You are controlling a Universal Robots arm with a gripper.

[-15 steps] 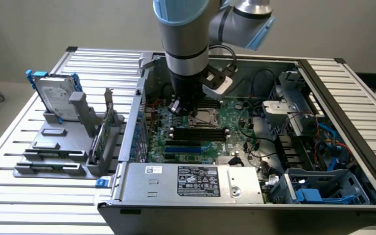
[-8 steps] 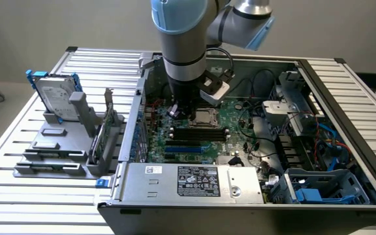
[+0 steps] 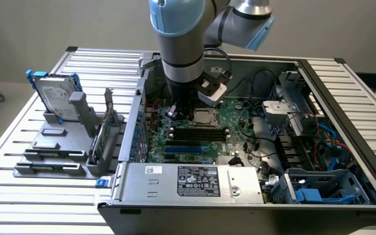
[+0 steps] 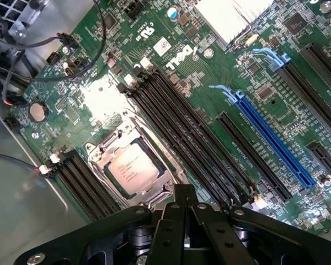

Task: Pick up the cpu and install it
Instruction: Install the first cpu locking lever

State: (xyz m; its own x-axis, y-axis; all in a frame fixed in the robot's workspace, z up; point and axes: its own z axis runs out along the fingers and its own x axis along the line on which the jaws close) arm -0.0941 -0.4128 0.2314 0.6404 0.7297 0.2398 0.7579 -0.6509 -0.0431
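Your end effector (image 4: 185, 204) is closed, its two black fingers pressed together with nothing between them. In the wrist view it rises from the bottom centre of the frame, its tip just beside the lower corner of the socket frame (image 4: 133, 168). In the exterior view you see the end effector (image 3: 180, 108) upper centre of the frame, hanging inside the open computer case (image 3: 240, 196) under the arm's grey and blue wrist.

The cpu (image 4: 133, 167) already sits in its socket on the green motherboard (image 4: 231, 72), flat, silver top up, ringed by the metal frame. It lies left of centre in the wrist view, free of the end effector. In the exterior view the cpu (image 3: 205, 116) shows near the middle of the frame, just to the right of the end effector.

Beside the socket you find rows of long black memory slots (image 4: 193, 138), and further right in the wrist view a blue expansion slot (image 4: 276, 141).

At the left of the exterior view, a grey holder (image 3: 54, 147) stands on the slatted metal table (image 3: 18, 196) with a silver hard drive (image 3: 54, 95) in blue brackets upright in it, well apart from the case.
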